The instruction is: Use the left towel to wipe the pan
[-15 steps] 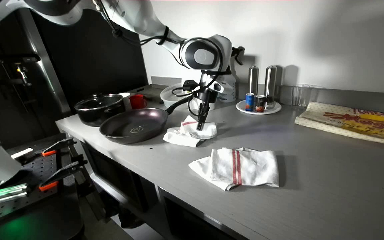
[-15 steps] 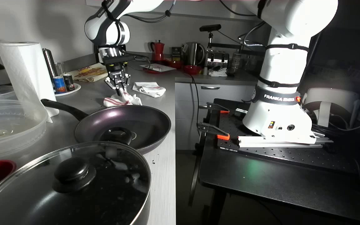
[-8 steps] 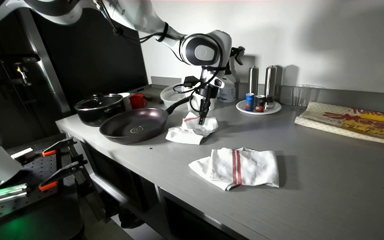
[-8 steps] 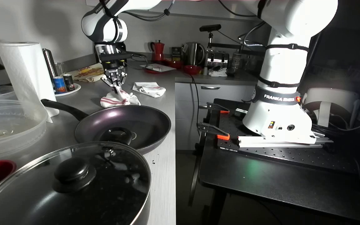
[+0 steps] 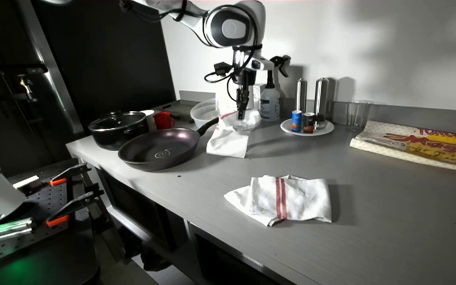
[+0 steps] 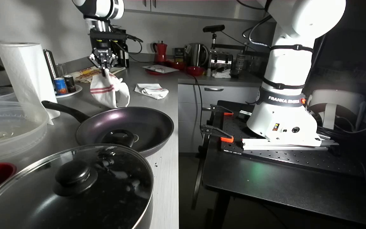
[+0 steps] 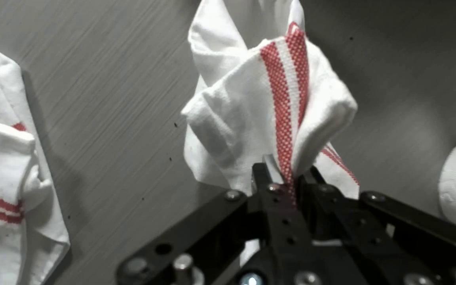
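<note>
My gripper (image 5: 241, 114) is shut on a white towel (image 5: 230, 139) with red stripes, the left of two in that exterior view. The fingertips (image 7: 285, 174) pinch a fold of it in the wrist view, and the towel (image 6: 102, 90) hangs down from them. Whether its lowest edge touches the counter is hard to tell. The dark frying pan (image 5: 145, 147) stands on the counter beside the hanging towel, its handle pointing to the back wall. The pan (image 6: 152, 128) is in front of the towel in an exterior view. A second folded striped towel (image 5: 299, 200) lies flat on the counter.
A black pot with glass lid (image 5: 118, 126) and a red mug (image 5: 164, 120) stand beyond the pan. A paper towel roll (image 6: 30, 76) and clear plastic tub (image 6: 10, 133) are near the pan handle. A plate with cans (image 5: 285, 127) and a spray bottle (image 5: 270, 105) stand by the wall.
My gripper has risen with the towel in it and shifted slightly toward the back wall. The towel, earlier bunched on the counter, now hangs stretched out. The pan and second towel have not moved.
</note>
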`<act>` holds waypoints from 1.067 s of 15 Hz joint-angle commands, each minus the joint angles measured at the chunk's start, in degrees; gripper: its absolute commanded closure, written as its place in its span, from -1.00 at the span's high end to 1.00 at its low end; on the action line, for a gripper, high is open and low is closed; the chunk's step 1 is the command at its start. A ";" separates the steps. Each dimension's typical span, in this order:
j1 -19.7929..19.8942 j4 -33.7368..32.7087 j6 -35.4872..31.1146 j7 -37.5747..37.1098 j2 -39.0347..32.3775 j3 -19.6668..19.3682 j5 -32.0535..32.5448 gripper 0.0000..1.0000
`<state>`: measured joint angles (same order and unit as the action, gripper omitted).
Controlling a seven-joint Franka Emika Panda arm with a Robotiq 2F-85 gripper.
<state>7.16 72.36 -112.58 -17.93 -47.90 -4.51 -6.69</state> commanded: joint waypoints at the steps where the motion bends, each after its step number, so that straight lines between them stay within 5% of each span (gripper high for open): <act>1: -2.24 12.07 -3.33 3.82 11.25 0.37 0.70 -0.95; 10: -7.74 31.53 -1.79 11.00 27.59 3.86 2.58 -0.95; 16: -11.46 40.52 -2.20 11.46 30.41 6.68 5.26 -0.95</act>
<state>-2.95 107.58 -113.47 -7.34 -19.98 1.31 -2.98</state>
